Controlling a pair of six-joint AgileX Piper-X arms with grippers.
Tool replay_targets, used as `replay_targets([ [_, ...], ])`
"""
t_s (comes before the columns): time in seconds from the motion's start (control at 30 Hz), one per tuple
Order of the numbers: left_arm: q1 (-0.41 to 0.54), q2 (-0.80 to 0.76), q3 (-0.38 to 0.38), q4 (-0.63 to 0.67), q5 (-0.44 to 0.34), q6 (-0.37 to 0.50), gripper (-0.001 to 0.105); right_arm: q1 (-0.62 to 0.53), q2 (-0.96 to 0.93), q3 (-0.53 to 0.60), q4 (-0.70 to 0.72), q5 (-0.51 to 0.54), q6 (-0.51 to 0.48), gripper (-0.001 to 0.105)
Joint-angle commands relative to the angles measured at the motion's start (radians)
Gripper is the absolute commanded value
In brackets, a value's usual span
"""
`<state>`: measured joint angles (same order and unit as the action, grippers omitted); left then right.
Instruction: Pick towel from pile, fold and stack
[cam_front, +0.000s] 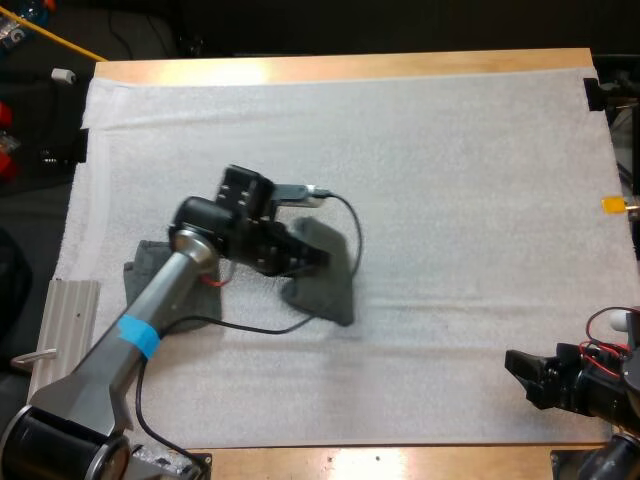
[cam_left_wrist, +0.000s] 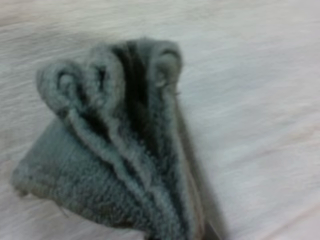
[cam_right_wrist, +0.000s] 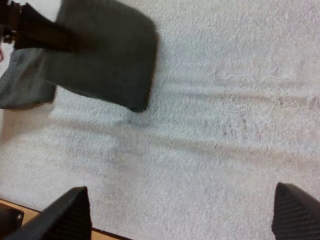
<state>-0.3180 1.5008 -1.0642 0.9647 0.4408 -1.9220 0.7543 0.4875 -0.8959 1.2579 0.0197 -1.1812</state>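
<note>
The left gripper (cam_front: 312, 258) is pinching the bunched dark grey-green terry towel (cam_front: 327, 290), holding it just left of the white mat's (cam_front: 450, 200) centre. To stack it on the other towel at left, the left gripper is carrying it alone, the right gripper (cam_front: 518, 375) standing wide open at near right.

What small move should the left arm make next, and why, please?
Probably carry the towel left, over the other folded towel: the left gripper seems shut on its bunched folds, its lower edge is near the mat, and the open right gripper is far off.

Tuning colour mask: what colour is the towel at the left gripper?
Dark grey-green towel; clearest in left wrist view.
</note>
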Motion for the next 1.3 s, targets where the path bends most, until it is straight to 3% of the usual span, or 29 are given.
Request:
replay_targets([
  [0.0,0.026,-0.011,-0.007,0.040,-0.012,0.031,0.000,-0.002,-0.001,0.000,0.003,-0.001,-0.011,0.071],
  [0.13,0.119,-0.020,-0.007,0.120,-0.052,0.106,0.000,-0.002,-0.001,0.000,0.003,-0.001,-0.011,0.071],
  [0.37,0.260,-0.080,-0.036,0.158,-0.074,0.149,0.000,-0.002,-0.001,0.000,0.003,-0.020,-0.011,0.071],
  [0.53,0.356,-0.112,-0.036,0.196,-0.152,0.181,0.000,-0.002,-0.001,0.000,0.003,-0.026,-0.011,0.071],
  [0.73,0.404,-0.123,-0.039,0.223,-0.227,0.223,0.000,-0.002,-0.001,0.000,-0.013,-0.085,-0.011,0.071],
  [1.27,0.411,-0.123,-0.039,0.220,-0.485,0.250,0.000,-0.002,-0.001,0.000,-0.020,-0.088,-0.011,0.071],
])
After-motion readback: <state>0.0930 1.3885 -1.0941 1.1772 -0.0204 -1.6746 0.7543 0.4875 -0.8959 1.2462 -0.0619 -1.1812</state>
